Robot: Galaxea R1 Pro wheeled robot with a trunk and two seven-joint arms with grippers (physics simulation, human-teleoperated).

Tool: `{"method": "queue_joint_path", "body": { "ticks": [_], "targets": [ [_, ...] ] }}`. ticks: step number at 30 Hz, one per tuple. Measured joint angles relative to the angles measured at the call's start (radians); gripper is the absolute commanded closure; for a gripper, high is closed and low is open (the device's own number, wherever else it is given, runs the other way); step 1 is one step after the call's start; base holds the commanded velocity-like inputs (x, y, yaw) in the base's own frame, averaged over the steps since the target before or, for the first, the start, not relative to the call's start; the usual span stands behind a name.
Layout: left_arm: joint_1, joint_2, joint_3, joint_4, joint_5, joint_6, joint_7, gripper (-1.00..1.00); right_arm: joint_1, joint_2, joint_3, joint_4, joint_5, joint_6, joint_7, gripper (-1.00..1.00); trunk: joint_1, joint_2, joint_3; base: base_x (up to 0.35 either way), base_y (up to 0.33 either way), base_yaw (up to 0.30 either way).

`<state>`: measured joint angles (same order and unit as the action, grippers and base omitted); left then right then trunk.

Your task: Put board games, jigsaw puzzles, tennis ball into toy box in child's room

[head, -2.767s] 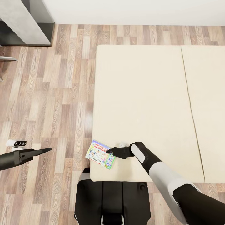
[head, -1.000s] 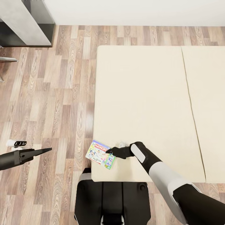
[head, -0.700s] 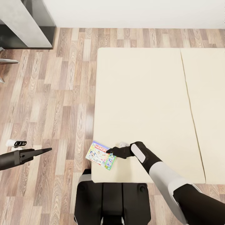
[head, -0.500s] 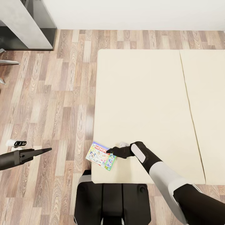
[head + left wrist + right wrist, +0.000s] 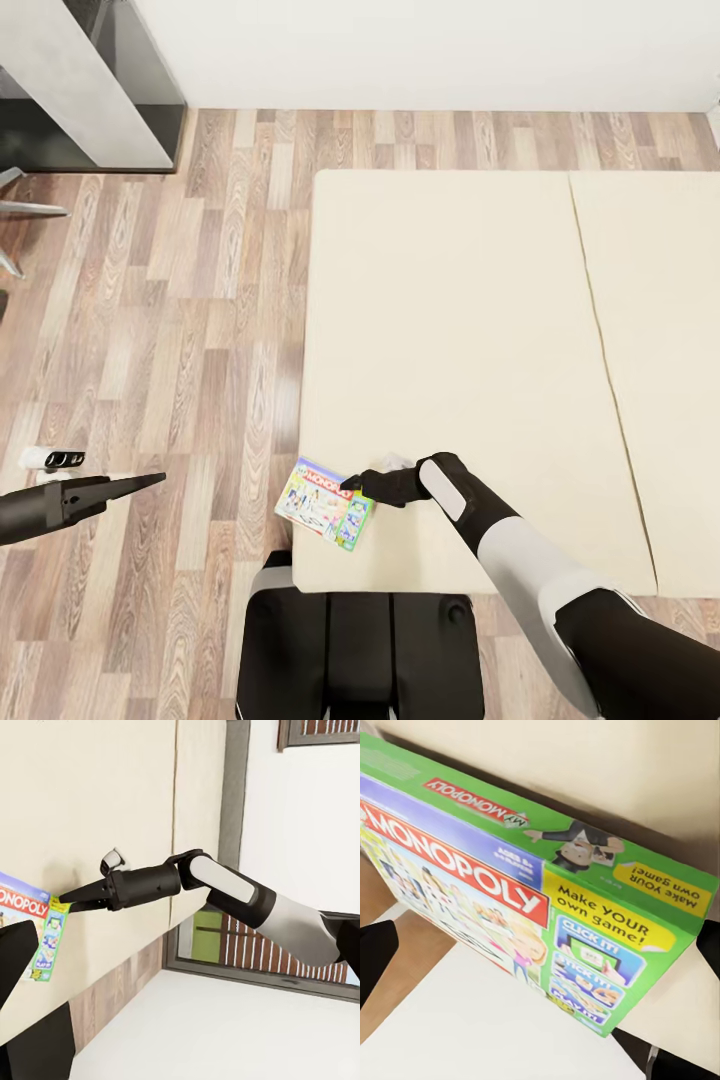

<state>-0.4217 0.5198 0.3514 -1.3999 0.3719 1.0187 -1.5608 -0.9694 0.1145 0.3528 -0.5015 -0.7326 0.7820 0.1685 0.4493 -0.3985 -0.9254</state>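
The flat rectangular board game box point(image 5: 532, 892) with a green edge, just ahead of the right gripper point(image 5: 347, 486), reads "MONOPOLY" in white on a red band, "MY MONOPOLY" on its green side, "Make YOUR own game!" on yellow, and "CLICK IT!" beneath.

- Even, bright, diffuse light, with no visible lamp and no glare.
- The plain beige mattress point(image 5: 450, 350) looks flat and washed, almost shadowless.
- The wood-plank floor point(image 5: 150, 330) grain is crisp at centre, softer toward the edges.
- The green-bordered Monopoly board game box point(image 5: 532, 885) is sharp in the right wrist view; its print is legible.
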Motion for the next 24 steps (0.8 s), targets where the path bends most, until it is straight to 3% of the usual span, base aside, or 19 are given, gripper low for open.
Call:
{"method": "queue_joint_path", "body": {
  "ticks": [18,24],
  "targets": [
    [0.000,0.001,0.002,0.000,0.000,0.000,0.001,-1.00,0.000,-0.011,-0.001,-0.015,-0.002,-0.002,0.009,-1.00,0.000,0.000,0.029,0.000,0.000,0.000],
    [0.000,0.003,0.005,0.001,0.000,-0.002,0.001,-1.00,0.001,-0.046,0.000,-0.096,-0.009,0.002,0.010,-1.00,0.000,0.000,0.039,0.000,0.000,0.000]
  ]
}}
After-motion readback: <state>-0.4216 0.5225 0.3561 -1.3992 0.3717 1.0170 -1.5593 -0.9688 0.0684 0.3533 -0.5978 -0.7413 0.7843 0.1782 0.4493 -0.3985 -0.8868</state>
